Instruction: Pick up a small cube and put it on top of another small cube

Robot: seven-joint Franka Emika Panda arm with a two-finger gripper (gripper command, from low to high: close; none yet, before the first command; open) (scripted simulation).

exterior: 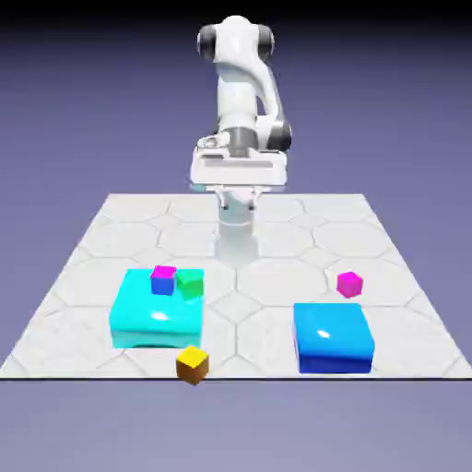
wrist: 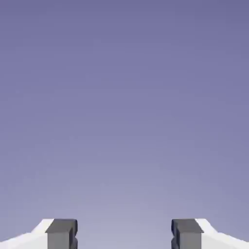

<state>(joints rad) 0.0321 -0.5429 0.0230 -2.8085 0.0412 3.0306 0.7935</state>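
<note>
Small cube (exterior: pixel 349 284) — tiny, plain magenta-pink on every visible face. Rests alone on the pale hexagon-patterned surface, toward the exterior view's right, turned so that one corner faces the camera. Nothing touches it. Lies farther from the camera than the other cube (and well apart from it).

Another small cube (exterior: pixel 193 364) — tiny, yellow-orange, lighter on top and browner on its shaded sides; matches the magenta one in size. Sits on the same surface at its near edge, left of the exterior view's middle, also turned corner-on. Its top is bare.

Neither cube shows in the hand view.
</note>
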